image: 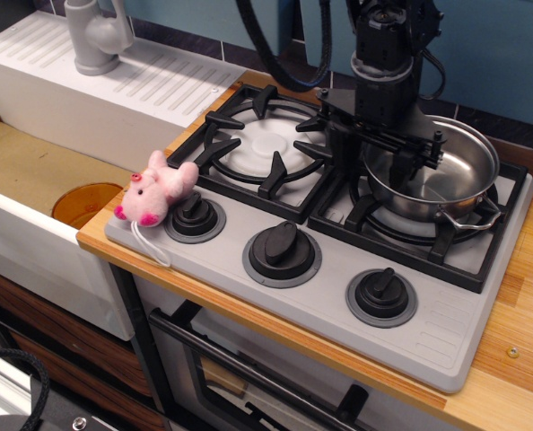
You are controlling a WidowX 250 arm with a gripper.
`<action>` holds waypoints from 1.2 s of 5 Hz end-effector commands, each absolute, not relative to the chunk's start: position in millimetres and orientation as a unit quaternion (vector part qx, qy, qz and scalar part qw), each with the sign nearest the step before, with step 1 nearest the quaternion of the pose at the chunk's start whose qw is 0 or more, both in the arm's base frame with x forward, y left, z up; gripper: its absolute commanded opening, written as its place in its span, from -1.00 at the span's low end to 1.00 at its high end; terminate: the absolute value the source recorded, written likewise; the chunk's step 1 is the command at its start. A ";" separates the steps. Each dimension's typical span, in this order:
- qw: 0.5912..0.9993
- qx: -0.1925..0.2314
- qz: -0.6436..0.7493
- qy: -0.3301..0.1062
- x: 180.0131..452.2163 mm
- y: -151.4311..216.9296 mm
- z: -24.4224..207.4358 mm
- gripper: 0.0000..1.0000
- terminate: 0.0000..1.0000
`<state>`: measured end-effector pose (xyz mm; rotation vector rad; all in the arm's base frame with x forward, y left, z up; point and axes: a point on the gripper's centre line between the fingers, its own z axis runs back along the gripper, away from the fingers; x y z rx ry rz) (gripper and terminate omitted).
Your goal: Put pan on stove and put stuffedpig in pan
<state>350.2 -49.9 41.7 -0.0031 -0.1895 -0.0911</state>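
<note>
One pan (437, 171) on stove (446, 332) right grate | we log gripper (374, 166) spread astride its left rim, repositioning likely | stuffedpig (152, 195) at stove's left edge

pale pink pig (155, 195) w/ darker pink snout, shiny silver pan (446, 171), grey stove (338, 287) w/ black grates, black knobs, white burners, black gripper (372, 166)

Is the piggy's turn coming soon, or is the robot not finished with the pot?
The pan already sits on the stove's right burner. The gripper is down at the pan's left rim; whether it grips is unclear. The stuffed pig lies by the left knob, untouched, so putting it in the pan is left.
</note>
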 end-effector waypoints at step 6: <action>0.994 0.065 -0.075 -0.051 358.3 -7.6 151.6 -1.00 -1.00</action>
